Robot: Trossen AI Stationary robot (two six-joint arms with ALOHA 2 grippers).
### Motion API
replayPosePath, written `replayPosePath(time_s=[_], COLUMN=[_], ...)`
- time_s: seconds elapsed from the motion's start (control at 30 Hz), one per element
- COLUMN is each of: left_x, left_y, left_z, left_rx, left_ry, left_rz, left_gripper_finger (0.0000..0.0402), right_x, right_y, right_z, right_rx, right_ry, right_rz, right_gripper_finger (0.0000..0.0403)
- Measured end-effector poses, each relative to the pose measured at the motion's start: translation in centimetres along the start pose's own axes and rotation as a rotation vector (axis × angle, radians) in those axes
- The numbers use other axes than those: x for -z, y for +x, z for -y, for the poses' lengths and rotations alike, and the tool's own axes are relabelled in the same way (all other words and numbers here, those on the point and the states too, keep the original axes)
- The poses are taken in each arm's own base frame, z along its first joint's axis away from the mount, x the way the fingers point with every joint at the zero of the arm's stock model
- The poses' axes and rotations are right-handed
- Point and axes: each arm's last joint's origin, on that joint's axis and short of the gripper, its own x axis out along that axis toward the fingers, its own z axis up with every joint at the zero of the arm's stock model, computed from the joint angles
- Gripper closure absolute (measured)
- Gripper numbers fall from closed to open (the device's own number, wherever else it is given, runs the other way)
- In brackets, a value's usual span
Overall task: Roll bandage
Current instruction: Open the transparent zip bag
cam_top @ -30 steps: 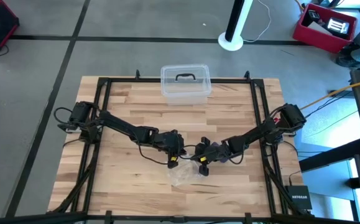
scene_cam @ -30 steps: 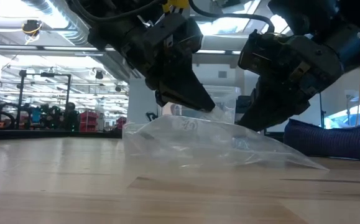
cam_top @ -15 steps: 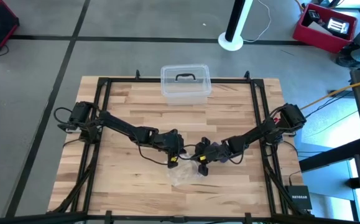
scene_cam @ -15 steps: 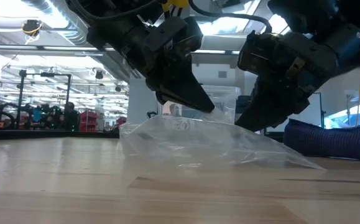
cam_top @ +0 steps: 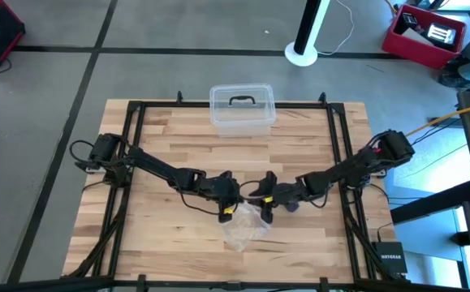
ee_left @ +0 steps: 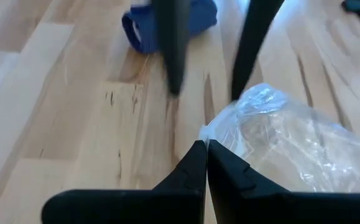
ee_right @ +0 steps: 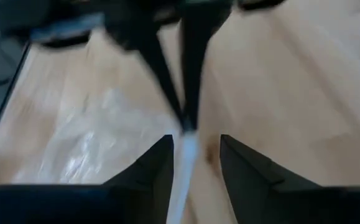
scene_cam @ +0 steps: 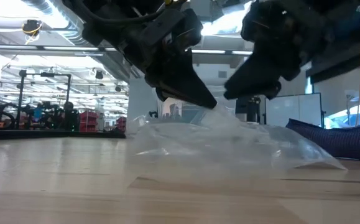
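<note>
Since the earlier frames, the right arm had swung its wrist, its shoulder end sitting further toward the table's right edge, and the right gripper had let go of the bag and parted its fingers, while the left gripper's jaws had closed. The clear bag had also shifted and bunched up under the left fingers.

The wooden table carried both dark arms, which met near its middle toward the front. A clear plastic box with a black handle stood at the far edge, well apart from the grippers. The clear crinkly plastic bag lay in front of the two grippers, its top edge drawn up to a peak. The left gripper had its jaws pressed together on that edge of the bag, the rest spreading over the wood.

The right gripper hung just across from the left, its two fingers moderately apart with a gap between them and nothing held; the left arm's closed fingers showed right in front of it.

The bandage, a dark blue-purple bundle of fabric, lay on the table just beyond the right gripper, to the right of the bag; in the low view it rested at the right edge.
</note>
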Motion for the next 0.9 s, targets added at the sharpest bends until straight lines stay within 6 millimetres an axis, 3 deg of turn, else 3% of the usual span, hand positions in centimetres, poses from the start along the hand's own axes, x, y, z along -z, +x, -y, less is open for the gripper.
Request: replayPosePath(time_s=[0.2,0.57,0.77,0.9], left_x=[-0.2,-0.2,-0.2,-0.2], left_y=[0.0,0.0,0.0,0.0], left_z=[0.1,0.0,0.1,0.1], left_rx=[0.004,0.005,0.006,0.005], left_ry=[0.002,0.008,0.006,0.006], left_rz=[0.016,0.018,0.02,0.019], left_gripper_finger=[0.0401,0.0401,0.0401,0.0401], right_x=[0.7,1.1,1.0,1.0], right_y=[1.2,1.5,1.5,1.5], right_z=[0.1,-0.1,-0.2,-0.2], right_rx=[0.025,-0.053,-0.066,-0.064], right_ry=[0.0,-0.028,-0.023,-0.023], right_rz=[0.015,-0.029,-0.024,-0.022], right_gripper_finger=[0.0285,0.0329,0.033,0.0309])
